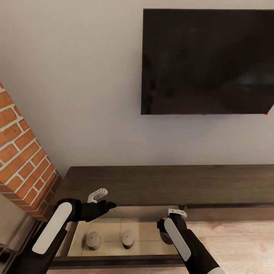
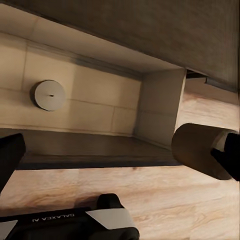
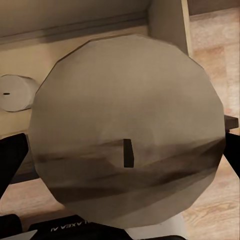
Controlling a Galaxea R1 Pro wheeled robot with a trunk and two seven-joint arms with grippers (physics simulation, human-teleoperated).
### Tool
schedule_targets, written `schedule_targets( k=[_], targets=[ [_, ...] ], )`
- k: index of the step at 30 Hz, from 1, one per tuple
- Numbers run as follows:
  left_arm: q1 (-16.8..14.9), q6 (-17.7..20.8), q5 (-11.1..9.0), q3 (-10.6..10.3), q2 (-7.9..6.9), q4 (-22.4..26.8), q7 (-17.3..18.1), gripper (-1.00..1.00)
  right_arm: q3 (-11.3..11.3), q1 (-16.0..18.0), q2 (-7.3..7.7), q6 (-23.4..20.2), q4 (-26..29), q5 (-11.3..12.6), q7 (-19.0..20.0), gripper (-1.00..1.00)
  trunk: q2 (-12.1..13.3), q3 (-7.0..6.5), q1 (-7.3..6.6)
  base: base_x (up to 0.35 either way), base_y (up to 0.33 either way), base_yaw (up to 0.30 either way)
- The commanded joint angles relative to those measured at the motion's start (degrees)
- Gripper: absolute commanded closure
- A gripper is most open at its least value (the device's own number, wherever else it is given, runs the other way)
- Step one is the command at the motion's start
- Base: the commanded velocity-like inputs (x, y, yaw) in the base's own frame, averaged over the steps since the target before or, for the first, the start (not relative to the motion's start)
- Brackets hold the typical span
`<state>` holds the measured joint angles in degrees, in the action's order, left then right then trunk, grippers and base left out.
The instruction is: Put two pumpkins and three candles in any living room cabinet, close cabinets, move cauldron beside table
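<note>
The long dark-brown cabinet (image 1: 163, 182) has one drawer (image 1: 110, 228) pulled out, pale beige inside. Two beige candles (image 1: 93, 240) (image 1: 127, 239) stand upright on the drawer floor; one of them (image 2: 48, 95) (image 3: 15, 92) appears in each wrist view. My right gripper (image 1: 166, 233) (image 3: 120, 155) is shut on a third candle (image 3: 125, 115) (image 2: 197, 147), held above the drawer's front right corner. My left gripper (image 1: 109, 205) (image 2: 120, 160) hovers open over the drawer's back left part with nothing between its fingers. The pumpkins, cauldron and table are out of view.
A dark TV (image 1: 207, 61) hangs on the pale wall above the cabinet. A red brick column (image 1: 23, 167) stands at the left, close to my left arm. Light wood floor (image 1: 236, 243) lies in front of the cabinet at the right.
</note>
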<state>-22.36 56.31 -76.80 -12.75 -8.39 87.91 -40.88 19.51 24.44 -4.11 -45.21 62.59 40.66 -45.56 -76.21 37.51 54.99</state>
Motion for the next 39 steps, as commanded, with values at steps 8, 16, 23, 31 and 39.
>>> schedule_targets(
  k=[8, 16, 23, 31, 39],
  targets=[
    [-0.05, 0.17, -0.75, -0.28, -0.2, 1.66, -0.43, -1.0, 0.09, 0.07, -0.01, -0.06, 0.08, 0.56, -0.5, 1.0, -3.26, 1.49, 1.76, 0.0, 0.0, 0.0],
    [0.02, 0.44, -10.28, -0.88, -0.72, 1.78, -0.03, -1.0, 0.09, 0.08, -0.02, -0.06, 0.08, 0.56, -0.49, 1.0, -6.46, 2.93, 3.52, 0.0, 0.0, 0.0],
    [0.03, 0.67, -26.64, -1.18, -3.86, 1.76, 0.21, -1.0, 0.12, 0.07, -0.02, -0.06, 0.06, 0.56, -0.49, 1.0, -9.27, 4.19, 5.06, 0.0, 0.0, 0.0],
    [0.04, 0.81, -34.19, -1.47, -5.58, 1.82, 0.41, -1.0, 0.27, 0.06, -0.02, 0.22, 0.03, 0.5, -0.45, 1.0, -10.07, 4.55, 5.5, 0.0, 0.0, 0.0],
    [0.04, 0.89, -41.22, -2.29, -7.89, 1.77, 0.45, -1.0, 0.61, 0.08, -0.02, 3.21, -0.01, 0.39, -0.28, 1.0, -11.28, 5.08, 6.16, 0.0, 0.0, 0.0]
  ],
)
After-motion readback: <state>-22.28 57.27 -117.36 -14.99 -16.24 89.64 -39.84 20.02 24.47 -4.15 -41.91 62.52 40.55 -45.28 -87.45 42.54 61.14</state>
